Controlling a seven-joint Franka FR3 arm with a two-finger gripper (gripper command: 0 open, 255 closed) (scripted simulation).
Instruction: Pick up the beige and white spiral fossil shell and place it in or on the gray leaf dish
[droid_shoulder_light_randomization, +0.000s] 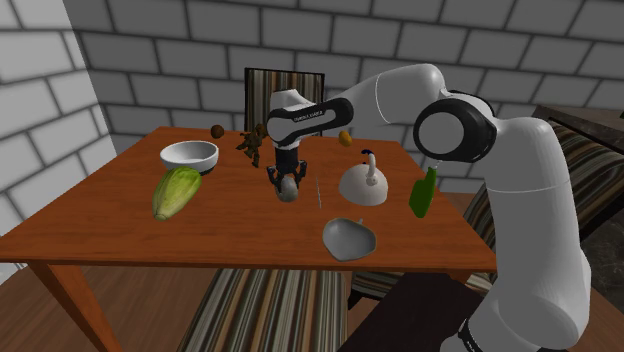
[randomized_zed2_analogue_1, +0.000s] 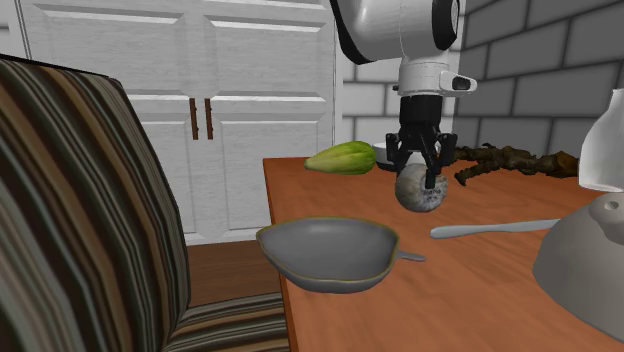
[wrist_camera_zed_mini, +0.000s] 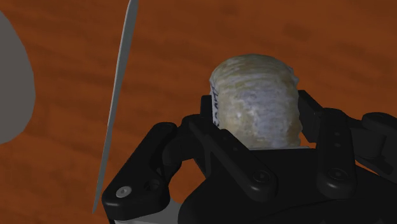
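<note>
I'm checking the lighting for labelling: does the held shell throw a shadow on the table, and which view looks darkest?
Shoulder view: table evenly bright, no distinct shadow under the shell clasped in the pincer. Second exterior view: dimmer, likewise no clear shadow. Wrist view: darkest, table deep red-brown, shell pale against it.

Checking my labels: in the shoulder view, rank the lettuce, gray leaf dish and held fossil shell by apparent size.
1. Lettuce and gray leaf dish: about alike; the dish sits nearer the camera, so unranked.
2. fossil shell: clearly smallest.
</note>
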